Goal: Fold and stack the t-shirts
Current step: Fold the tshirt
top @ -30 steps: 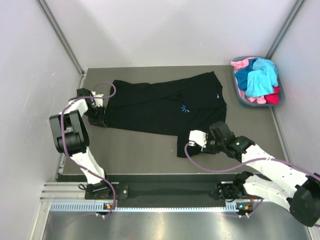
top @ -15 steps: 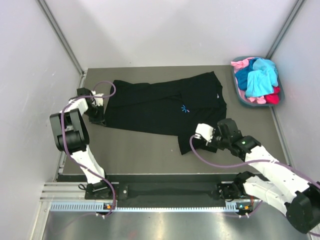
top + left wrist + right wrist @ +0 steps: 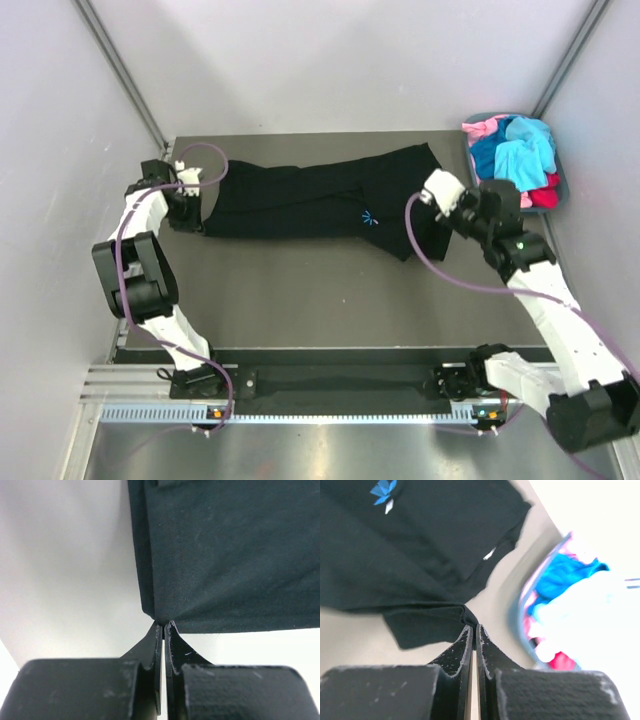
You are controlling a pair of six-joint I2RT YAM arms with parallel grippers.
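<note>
A black t-shirt [image 3: 310, 200] with a small blue logo [image 3: 371, 217] lies stretched across the far half of the table, folded lengthwise. My left gripper [image 3: 188, 208] is shut on its left end, pinching the corner of the fabric [image 3: 225, 555] at its fingertips [image 3: 163, 626]. My right gripper [image 3: 452, 207] is shut on the right end, holding a fold of the black cloth [image 3: 420, 570] lifted off the table. The logo shows in the right wrist view [image 3: 382, 491].
A grey-blue basket [image 3: 479, 187] with pink, blue and red shirts [image 3: 518, 155] stands at the far right corner, close beside my right gripper. It also shows in the right wrist view [image 3: 520, 605]. Grey walls enclose the table on three sides.
My right gripper has carried the shirt's near right part up and away, folding it over towards the far side. My left gripper has closed on the shirt's left end and risen a little.
</note>
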